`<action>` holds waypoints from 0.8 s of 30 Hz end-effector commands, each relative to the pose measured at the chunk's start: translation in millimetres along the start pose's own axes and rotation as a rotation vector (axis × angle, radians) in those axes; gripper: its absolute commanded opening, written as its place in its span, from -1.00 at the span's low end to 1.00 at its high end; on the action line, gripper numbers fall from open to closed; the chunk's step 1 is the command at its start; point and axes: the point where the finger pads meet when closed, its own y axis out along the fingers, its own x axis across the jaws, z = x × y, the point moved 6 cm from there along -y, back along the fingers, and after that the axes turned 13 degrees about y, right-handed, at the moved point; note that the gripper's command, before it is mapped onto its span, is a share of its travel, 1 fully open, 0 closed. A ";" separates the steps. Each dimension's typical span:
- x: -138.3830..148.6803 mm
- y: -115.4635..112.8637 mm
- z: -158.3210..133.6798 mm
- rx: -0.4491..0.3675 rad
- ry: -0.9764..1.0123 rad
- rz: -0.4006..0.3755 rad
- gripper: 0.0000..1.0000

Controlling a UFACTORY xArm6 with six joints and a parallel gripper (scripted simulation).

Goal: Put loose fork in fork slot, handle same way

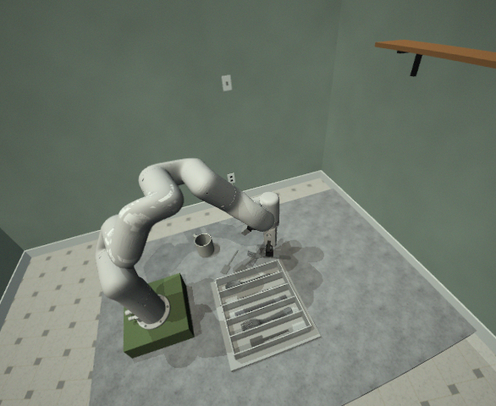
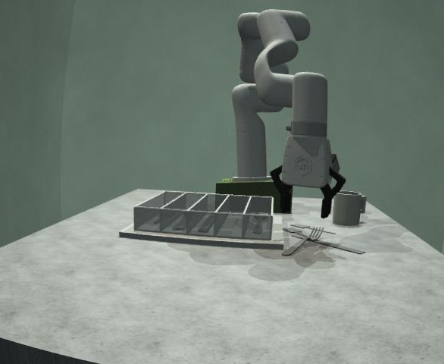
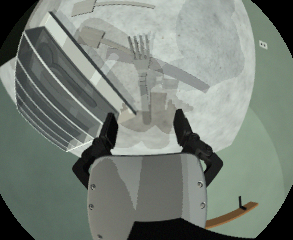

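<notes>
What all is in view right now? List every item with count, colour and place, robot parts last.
Loose fork: one, grey, on the counter beside the tray, lying across a flat utensil.
Flat utensil: one, grey, under the fork.
Small spatula-like utensil: one, grey, between mug and tray.
Cutlery tray: one, grey, five slots, cutlery lying in them.
Mug: one, grey, behind the fork.
Counter: one, mottled grey.
Shelf: one, brown, on the wall.
Base block: one, green.
Arm: one, white.
Gripper: one, black fingers, open, above the fork, holding nothing.
</notes>
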 end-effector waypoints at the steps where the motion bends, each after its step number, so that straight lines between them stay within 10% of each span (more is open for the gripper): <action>1: 0.8 -24.8 -0.7 -0.003 0.000 -0.004 1.00; 24: 0.7 -32.1 -0.6 -0.003 0.000 -0.004 1.00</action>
